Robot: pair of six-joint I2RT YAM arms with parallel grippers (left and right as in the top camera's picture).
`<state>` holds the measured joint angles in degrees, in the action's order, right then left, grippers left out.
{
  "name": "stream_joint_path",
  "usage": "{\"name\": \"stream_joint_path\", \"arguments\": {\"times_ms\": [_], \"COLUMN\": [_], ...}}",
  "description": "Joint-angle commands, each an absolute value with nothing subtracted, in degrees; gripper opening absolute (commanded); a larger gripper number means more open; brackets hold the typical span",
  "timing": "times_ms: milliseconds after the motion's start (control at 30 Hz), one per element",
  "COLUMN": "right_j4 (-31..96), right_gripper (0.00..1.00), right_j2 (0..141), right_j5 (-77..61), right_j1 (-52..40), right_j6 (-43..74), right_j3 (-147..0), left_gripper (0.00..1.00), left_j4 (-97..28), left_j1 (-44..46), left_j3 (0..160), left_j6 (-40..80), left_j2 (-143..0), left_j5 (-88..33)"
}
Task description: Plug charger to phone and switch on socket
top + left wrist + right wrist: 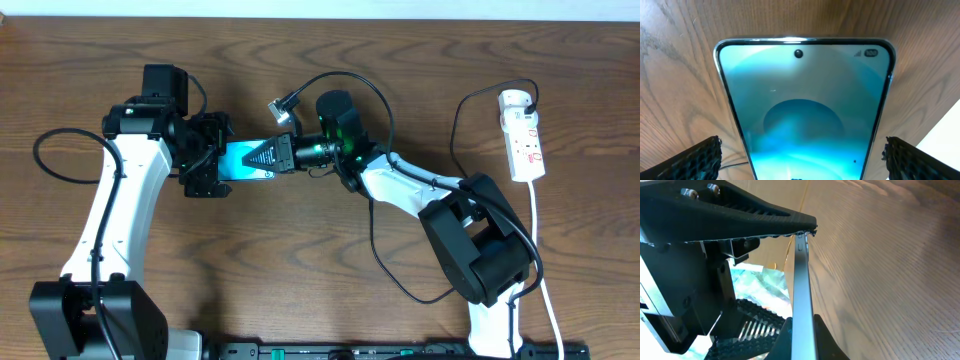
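One phone (245,160), one socket (524,135) (one charger (456,130)).

Likely a robotics lab, two robot arms (110,200) at wood-grain table (250,285)

Screen of phone (805,110) cyan-teal, darker oval, dark rim. table (300,300) brown wood grain. power strip (524,140) white, red markings. My left end effector (803,159): pads (695,160) black, cross-hatched. My arms (110,215) white, black joints.

the phone (235,160) is held screen up, glowing cyan, left of the bench's middle. the narrow white socket (527,145) sits near the far right corner, along the right edge. the thin black charger (455,140) cable loops away from its far end.
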<state>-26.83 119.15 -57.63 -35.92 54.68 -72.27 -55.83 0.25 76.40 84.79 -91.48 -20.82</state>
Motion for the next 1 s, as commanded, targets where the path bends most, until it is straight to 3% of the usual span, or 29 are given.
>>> {"name": "stream_joint_path", "arguments": {"times_ms": [0,533,967], "right_j4": [-26.76,-23.51,-23.68], "right_gripper": [0.01,0.01,0.01], "right_j2": [119.17,119.17,119.17], "right_j5": [-58.83,-57.06,-50.15], "right_j1": [-34.92,-29.12,-24.03], "right_j6": [53.28,53.23,69.14], "right_j3": [-73.25,-73.25,-73.25], "left_gripper": [0.96,0.97,0.97], "left_j4": [-55.09,-46.83,-38.2], "left_j1": [0.01,-0.56,-2.24], "left_j3": [76.6,76.6,76.6], "left_j6": [79.75,67.46,55.24], "left_j2": [-90.65,-90.65,-90.65], "left_j5": [-19.92,-27.99,-36.77]}}
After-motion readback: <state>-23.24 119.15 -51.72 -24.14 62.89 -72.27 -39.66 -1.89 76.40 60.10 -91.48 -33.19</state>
